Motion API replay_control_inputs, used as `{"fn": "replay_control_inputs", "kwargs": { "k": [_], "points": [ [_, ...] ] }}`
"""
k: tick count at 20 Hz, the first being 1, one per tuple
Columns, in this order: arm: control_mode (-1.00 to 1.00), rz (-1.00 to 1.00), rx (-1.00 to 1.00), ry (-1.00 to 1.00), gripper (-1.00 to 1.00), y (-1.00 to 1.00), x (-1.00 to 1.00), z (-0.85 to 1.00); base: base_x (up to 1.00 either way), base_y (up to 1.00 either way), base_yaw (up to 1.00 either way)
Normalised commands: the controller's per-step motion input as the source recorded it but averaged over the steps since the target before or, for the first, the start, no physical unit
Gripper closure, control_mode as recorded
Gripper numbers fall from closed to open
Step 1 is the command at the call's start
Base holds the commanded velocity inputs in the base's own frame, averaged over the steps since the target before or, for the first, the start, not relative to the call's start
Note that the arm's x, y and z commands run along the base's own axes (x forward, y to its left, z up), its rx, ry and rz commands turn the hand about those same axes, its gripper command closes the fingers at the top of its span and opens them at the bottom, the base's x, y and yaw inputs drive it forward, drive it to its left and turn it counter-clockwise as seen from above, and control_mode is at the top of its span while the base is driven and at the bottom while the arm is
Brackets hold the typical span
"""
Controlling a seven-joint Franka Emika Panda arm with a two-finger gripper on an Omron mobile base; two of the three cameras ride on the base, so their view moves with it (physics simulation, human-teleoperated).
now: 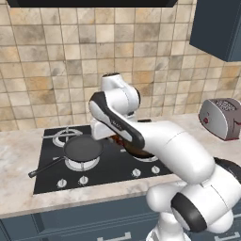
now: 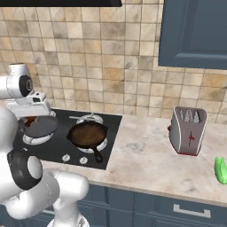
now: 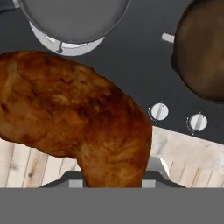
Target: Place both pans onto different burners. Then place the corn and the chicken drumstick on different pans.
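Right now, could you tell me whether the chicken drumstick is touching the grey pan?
Apart. In the hand view the chicken drumstick hangs near the camera, black cooktop showing between it and the grey pan.

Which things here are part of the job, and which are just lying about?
Part of the job:
- grey pan on a burner
- brown pan on another burner
- drumstick held in the gripper above the cooktop
- corn on the counter, far right

Just lying about:
- toaster
- wall cabinet

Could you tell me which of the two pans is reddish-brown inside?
The reddish-brown pan on the cooktop's toaster-side burner; the other pan, beside it, is dark grey inside.
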Motion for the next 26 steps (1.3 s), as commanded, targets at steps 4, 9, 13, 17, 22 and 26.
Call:
{"fn": "replay_control_inputs", "kwargs": {
  "k": [4, 9, 13, 17, 22, 26],
  "points": [
    [-1.00, 0.00, 0.00, 0.00, 1.00, 0.61, 0.57, -0.22, 0.00, 0.00, 0.00],
    [-1.00, 0.00, 0.00, 0.00, 1.00, 0.42, 0.57, -0.25, 0.00, 0.00, 0.00],
    [-1.00, -0.01, 0.00, -0.04, 1.00, 0.11, 0.50, -0.28, 0.00, 0.00, 0.00],
    [-1.00, -0.01, 0.00, -0.06, 1.00, 0.08, 0.29, -0.42, 0.00, 0.00, 0.00],
    [-1.00, -0.01, 0.00, -0.06, 1.00, 0.13, 0.28, -0.57, 0.00, 0.00, 0.00],
    [-1.00, -0.01, 0.00, -0.04, 1.00, 0.13, 0.46, -0.38, 0.00, 0.00, 0.00]
  ]
}}
